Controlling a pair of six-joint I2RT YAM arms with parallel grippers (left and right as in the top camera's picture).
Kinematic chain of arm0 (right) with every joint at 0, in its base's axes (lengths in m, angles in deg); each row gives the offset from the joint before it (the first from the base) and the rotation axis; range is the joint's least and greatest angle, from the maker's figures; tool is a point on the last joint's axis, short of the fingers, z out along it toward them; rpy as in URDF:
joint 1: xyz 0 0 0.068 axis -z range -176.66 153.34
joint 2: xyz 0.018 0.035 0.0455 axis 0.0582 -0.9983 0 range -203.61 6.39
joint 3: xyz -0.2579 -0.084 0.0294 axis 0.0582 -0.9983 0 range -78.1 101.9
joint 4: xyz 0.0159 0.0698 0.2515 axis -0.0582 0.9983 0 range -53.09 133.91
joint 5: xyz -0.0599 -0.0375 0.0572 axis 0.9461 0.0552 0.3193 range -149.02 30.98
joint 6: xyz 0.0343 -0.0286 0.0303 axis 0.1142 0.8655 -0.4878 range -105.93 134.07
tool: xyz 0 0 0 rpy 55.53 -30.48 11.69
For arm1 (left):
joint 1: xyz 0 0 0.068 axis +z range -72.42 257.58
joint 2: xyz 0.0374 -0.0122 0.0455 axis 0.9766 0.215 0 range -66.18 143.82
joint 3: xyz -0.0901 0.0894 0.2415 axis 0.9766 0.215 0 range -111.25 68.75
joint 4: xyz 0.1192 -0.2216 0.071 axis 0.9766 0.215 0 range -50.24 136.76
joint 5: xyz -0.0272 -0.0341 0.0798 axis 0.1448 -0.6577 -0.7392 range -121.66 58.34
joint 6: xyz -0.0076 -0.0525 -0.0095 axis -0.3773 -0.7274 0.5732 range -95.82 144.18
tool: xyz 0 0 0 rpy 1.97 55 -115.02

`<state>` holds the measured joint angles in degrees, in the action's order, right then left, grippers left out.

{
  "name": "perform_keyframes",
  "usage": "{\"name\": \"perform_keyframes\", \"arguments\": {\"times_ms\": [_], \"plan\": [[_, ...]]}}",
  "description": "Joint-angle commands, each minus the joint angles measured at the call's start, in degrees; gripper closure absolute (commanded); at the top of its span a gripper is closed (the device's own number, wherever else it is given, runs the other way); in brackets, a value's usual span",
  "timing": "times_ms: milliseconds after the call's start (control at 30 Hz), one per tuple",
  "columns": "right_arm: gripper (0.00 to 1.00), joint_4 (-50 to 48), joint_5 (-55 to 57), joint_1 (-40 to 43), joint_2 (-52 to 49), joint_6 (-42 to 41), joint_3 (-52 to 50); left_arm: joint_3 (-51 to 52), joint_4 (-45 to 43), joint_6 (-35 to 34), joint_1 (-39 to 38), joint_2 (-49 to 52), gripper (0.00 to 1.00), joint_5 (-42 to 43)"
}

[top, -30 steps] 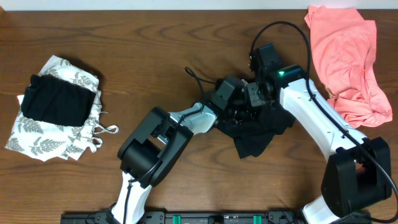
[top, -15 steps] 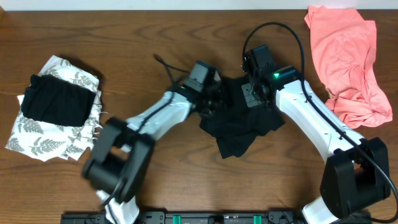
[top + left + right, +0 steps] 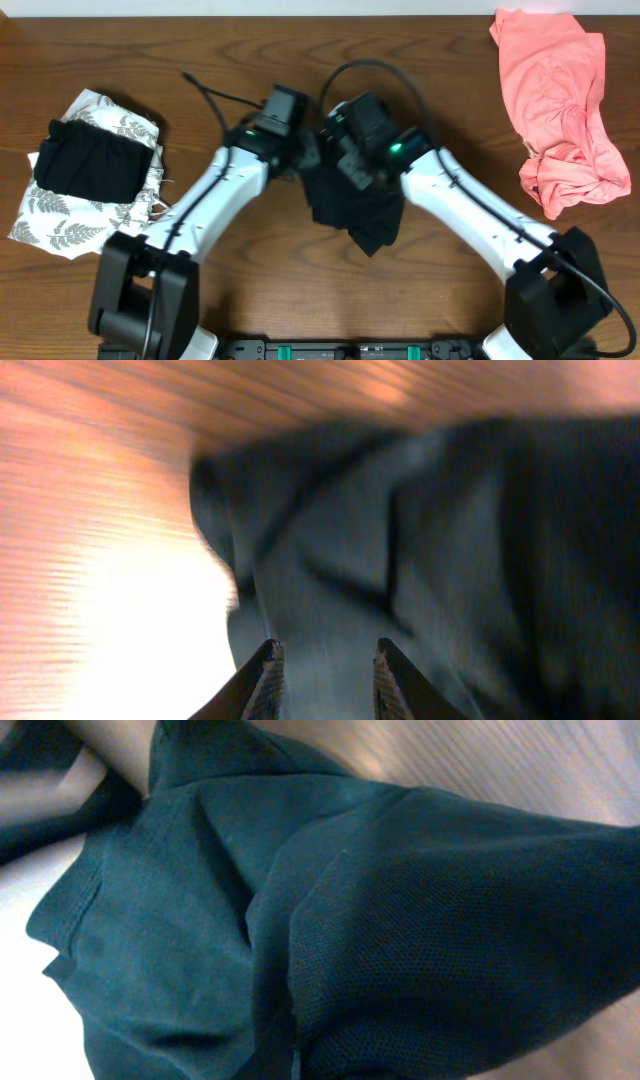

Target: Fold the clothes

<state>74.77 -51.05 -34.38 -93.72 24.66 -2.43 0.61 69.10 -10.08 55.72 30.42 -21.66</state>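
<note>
Well left of the salmon-pink garment, the black shirt hangs bunched over the counter. Its long axis slants toward the near edge, tip nearer that garment. The right gripper has its jaws clenched on the shirt, buried in cloth. The left gripper has its jaws slightly apart, and blur hides any grip.

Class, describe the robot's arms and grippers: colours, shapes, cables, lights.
Left arm and right arm: white links, black joints. A green light glows near the right wrist. Black cables loop from both. Left fingers are dark, tapered.
</note>
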Motion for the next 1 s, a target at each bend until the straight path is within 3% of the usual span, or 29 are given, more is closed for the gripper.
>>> {"name": "perform_keyframes", "arguments": {"times_ms": [0,200,233,300,333,467,667,800,967], "plan": [[0.96,-0.7,1.8,-3.8,0.0,6.4,0.4,0.2,0.8,1.7,4.2,-3.9,0.69,-5.4],[0.96,-0.5,2.8,-6.7,-3.2,7.8,0.4,0.2,3.1,3.9,9.7,-7.1,0.69,-5.6],[0.90,-0.4,3.1,-6.7,-3.7,7.4,0.4,0.2,3.9,4.4,10.1,-7.3,0.69,-5.6],[0.63,-0.7,6.5,-5.9,-4.2,2.7,0.4,0.2,5.6,5.7,10.5,-7.5,0.69,-5.6],[0.60,-1.0,8.2,-5.2,-4.3,-1.1,0.4,0.2,6.4,6.2,10.4,-7.5,0.69,-5.6],[0.65,-2.0,12.0,0.3,-4.3,-12.1,0.4,0.2,9.0,7.3,10.3,-7.5,0.68,-5.6],[0.65,-4.7,10.2,13.9,-4.3,-13.4,0.4,0.2,9.4,10.3,9.2,-7.5,0.68,-5.5],[0.37,-4.9,-3.2,21.3,-4.3,-7.6,0.4,0.2,9.0,12.3,7.3,-7.5,0.67,-5.6],[0.35,0.4,-27.0,22.7,-4.2,-1.0,0.4,0.2,8.8,12.8,5.4,-7.4,0.45,-5.6]]}}
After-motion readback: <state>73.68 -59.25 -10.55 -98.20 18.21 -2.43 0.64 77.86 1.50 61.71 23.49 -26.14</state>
